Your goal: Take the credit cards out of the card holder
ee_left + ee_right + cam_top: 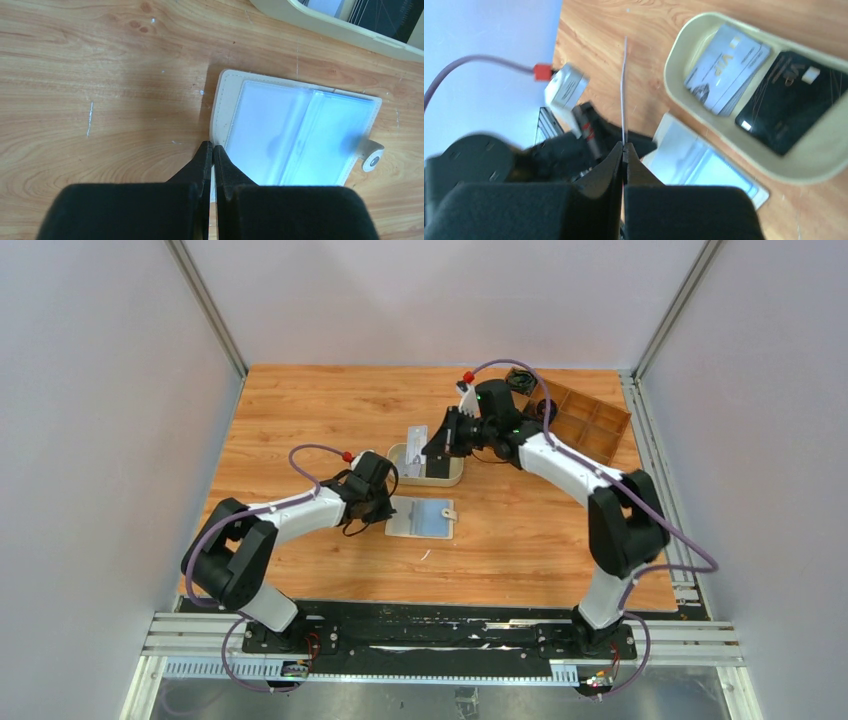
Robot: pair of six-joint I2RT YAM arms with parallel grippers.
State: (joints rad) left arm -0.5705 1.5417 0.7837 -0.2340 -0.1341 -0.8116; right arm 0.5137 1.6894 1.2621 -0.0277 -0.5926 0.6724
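Note:
The cream card holder [420,517] lies open on the table, its clear inner pockets [295,130] looking pale blue. My left gripper [213,146] is shut, with its tips resting on the holder's left rim. My right gripper [624,146] is shut on a thin credit card [624,90], seen edge-on and held up above the table. In the top view this card [417,447] hangs at the left end of the beige dish, beside my right gripper [432,447]. The card holder [694,160] lies below it.
The oval beige dish [440,480] sits just behind the holder and contains a silver card [724,70] and a black card [784,105]. A brown wooden compartment tray [590,425] stands at the back right. The holder's snap tab [372,159] sticks out on its right.

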